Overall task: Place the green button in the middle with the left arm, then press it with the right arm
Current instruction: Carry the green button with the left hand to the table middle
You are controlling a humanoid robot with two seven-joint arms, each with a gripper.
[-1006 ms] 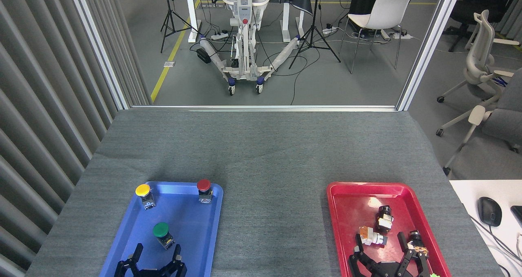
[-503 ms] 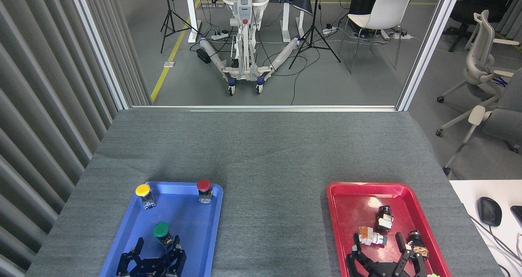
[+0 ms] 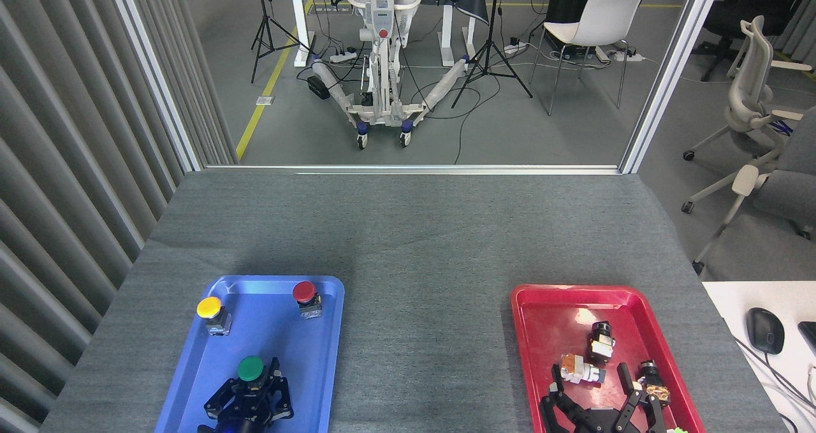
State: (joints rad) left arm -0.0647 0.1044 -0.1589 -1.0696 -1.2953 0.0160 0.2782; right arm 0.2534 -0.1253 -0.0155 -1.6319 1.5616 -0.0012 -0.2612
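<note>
Fingers of the left gripper (image 3: 250, 400) close around the green button (image 3: 250, 369) in the blue tray (image 3: 319, 356); right gripper (image 3: 602, 401) spread wide over the red tray (image 3: 542, 331)

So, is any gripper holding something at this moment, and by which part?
The left gripper is closed around the green button, gripping its base just under the cap. The right gripper holds nothing; its fingers are spread over the red tray.

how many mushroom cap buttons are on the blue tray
3. The yellow button stands at the far left of the blue tray, the red button at the far right, and the green button near the front, between the left tool's fingers. None seem hidden.
</note>
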